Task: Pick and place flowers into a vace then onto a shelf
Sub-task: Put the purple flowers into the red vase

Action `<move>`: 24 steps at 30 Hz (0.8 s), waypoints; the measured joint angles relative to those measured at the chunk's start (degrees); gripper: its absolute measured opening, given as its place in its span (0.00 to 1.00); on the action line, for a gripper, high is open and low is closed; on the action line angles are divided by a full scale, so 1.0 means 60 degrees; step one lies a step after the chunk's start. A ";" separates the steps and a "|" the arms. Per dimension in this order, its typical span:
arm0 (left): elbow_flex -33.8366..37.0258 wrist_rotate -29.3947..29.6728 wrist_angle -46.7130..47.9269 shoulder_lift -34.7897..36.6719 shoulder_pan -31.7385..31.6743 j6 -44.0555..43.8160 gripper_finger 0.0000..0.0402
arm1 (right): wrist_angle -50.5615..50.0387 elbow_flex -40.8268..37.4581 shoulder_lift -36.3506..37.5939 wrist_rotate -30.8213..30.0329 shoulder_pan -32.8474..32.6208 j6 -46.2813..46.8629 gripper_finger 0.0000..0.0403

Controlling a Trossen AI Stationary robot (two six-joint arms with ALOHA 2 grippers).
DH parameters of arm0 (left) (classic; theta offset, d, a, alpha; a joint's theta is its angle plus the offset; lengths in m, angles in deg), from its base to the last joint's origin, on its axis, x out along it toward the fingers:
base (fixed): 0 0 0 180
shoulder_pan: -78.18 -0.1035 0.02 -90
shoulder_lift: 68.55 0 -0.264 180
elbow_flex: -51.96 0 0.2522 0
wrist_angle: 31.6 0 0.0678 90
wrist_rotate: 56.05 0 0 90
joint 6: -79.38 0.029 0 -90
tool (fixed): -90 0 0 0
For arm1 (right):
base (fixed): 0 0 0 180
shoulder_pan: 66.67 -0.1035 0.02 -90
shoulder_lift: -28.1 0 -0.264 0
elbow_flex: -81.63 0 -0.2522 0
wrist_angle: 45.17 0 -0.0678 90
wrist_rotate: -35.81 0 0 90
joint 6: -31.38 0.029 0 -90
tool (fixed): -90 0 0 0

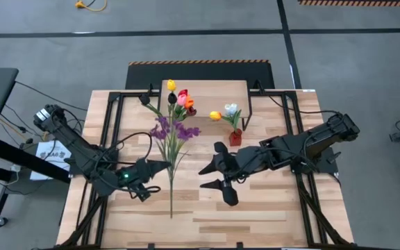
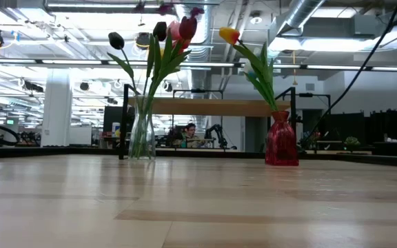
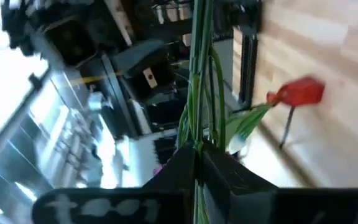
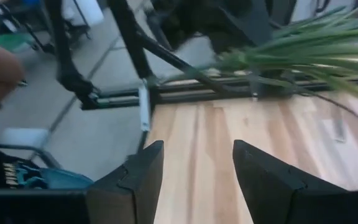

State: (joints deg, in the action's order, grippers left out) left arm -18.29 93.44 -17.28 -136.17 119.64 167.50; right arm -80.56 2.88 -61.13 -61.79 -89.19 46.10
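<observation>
Green stems run straight between the closed fingers of the left gripper, which pinches a bunch of flowers at mid-length near the middle of the table. In the left wrist view the thin, smooth stalks pass up through the dark jaws, bundled tight together. From above, the bunch shows purple blossom sprigs, with separate tulip heads in yellow, dark, pink, red and orange behind it, over the near edge of the shelf. In the low view these tulips stand in a clear glass vase, its walls tall and slightly flared.

The right gripper hangs over the table just beside the bunch, its two dark, blunt fingers parted about halfway with only bare planks between them; nothing is held.

A small red vase, glossy and bulbous with a narrow neck, stands near the shelf's right leg and carries a yellow tulip and a white tulip with long pointed leaves. The shelf is a pale wooden board on thin black metal legs, at the table's far side. The tabletop is light plank wood with a smooth sheen.
</observation>
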 joint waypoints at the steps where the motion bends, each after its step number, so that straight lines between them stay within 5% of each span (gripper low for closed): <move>1: 0.0000 -0.0003 0.0006 0.0000 0.0000 0.0491 0.00 | 0.0134 0.0000 0.0000 0.0092 0.0000 0.0102 0.47; 10: 0.0000 -0.0045 0.1715 0.0000 -0.0354 0.2892 0.00 | 0.1593 0.0018 -0.0133 0.0304 0.0166 0.1772 0.47; 24: 0.0000 -0.0372 0.1383 -0.0007 -0.0350 0.3450 0.00 | 0.3121 -0.0004 -0.1907 0.0636 0.0420 0.3857 0.48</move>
State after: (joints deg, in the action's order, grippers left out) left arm -18.29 91.21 -8.98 -136.21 117.54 188.20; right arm -61.83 2.85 -72.57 -57.98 -86.67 69.25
